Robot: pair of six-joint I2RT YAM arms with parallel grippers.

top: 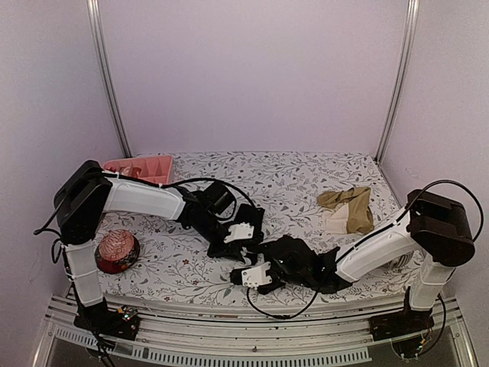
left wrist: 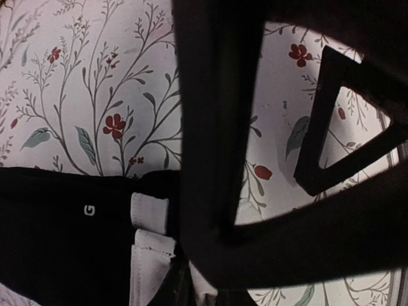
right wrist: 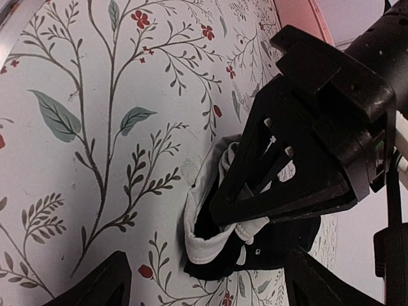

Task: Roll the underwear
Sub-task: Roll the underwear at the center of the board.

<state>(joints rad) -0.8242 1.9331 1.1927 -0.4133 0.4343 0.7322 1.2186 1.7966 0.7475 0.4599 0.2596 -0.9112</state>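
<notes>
Directions are clock positions in the overhead view, with 12 o'clock at the far wall.

1. Work surface: the table [top: 306,176] is covered by a floral-printed cloth.

2. Black underwear [right wrist: 271,245]: it lies bunched near the middle of the near half of the table, at about 6 o'clock from the table centre. Its white trim [right wrist: 203,247] is folded over at the end facing the right wrist camera, and a small white letter shows on the band. In the overhead view both grippers cover most of it.

3. Left gripper [right wrist: 223,213]: its fingers are close together but opening, by the black underwear at the white-trimmed fold. In the left wrist view, one of its own dark fingers [left wrist: 217,127] blocks the centre of the picture, and the garment shows only at the lower left.

4. Right gripper [right wrist: 207,255]: its fingers stand wide apart with nothing gripped. It sits just beside the left gripper, at about 5 o'clock from it, facing the bundle.

5. Tan underwear [top: 348,208]: it lies crumpled well apart from both grippers, at about 2 o'clock from them, near the right edge.

6. Other items:
   - A pink tray [top: 114,164] lies at 10 o'clock, in the far left corner, behind the left arm.
   - A round red object [top: 116,252] lies at 9 o'clock, near the left base.
   - A black cable [top: 283,313] loops over the near edge below the right gripper.
</notes>
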